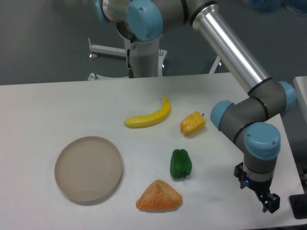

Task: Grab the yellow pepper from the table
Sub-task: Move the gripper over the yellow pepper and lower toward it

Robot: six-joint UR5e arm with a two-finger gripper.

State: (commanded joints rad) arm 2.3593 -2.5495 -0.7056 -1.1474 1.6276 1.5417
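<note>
The yellow pepper [193, 123] lies on its side on the white table [57, 105], right of centre, with its small dark stem pointing right. It is free, with nothing touching it. My gripper [269, 204] hangs low at the table's front right edge, well to the right of and nearer the camera than the pepper. Its dark fingers are small and seen edge-on, so their spacing does not show. Nothing appears to be held between them.
A yellow banana [149, 116] lies just left of the pepper. A green pepper [181, 164] stands in front of it, and an orange triangular lump [159, 197] sits near the front edge. A beige plate [88, 168] is at the front left. The arm's elbow [240, 120] hovers right beside the yellow pepper.
</note>
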